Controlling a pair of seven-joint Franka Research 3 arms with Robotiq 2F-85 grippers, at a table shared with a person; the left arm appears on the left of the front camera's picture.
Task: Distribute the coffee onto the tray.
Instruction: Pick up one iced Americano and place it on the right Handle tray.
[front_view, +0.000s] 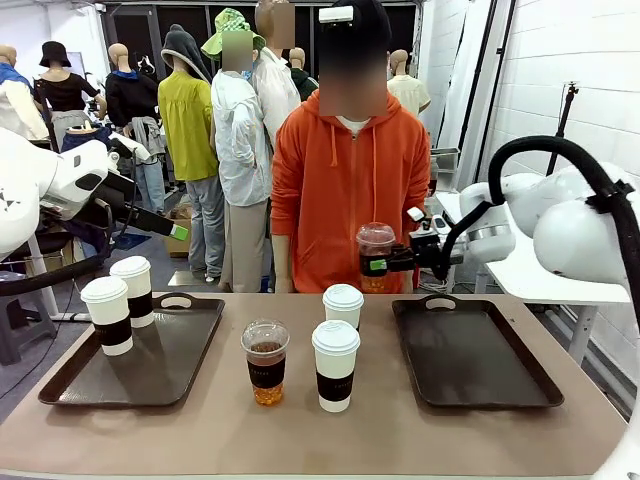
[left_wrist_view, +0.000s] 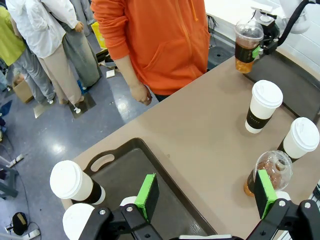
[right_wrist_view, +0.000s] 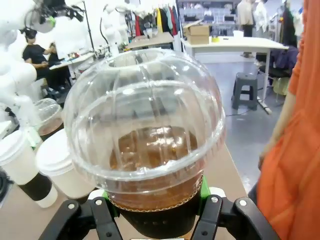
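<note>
Noting the right gripper (front_view: 378, 265) pinching a clear dome-lidded cup (front_view: 375, 244) at its dark band, one green pad on each side. The cup is upright and lifted off the counter (front_view: 330, 435), above the far edge near the inner corner of the right tray (front_view: 470, 355), which is bare. The left gripper (left_wrist_view: 206, 195) is spread wide, holds nothing, and hovers above the left tray (front_view: 170, 360), where two white lidded cups (front_view: 107, 315) stand at its outer end. Between the trays stand two more white cups (front_view: 335, 365) and a second clear cup (front_view: 266, 360), all upright and apart. Handling, as judged: the clear cup is thin plastic that likely gives under squeeze, and its smooth wall is likely slick. It is partly full of brown liquid, so it has some weight and will slosh if tipped. The dome lid looks pressed on, so it is no place to grip. The banded middle, below the lid, is the best hold, with the cup kept vertical. The paper cups look stiffer but could crush, so take them at the band too, with light pressure.
</note>
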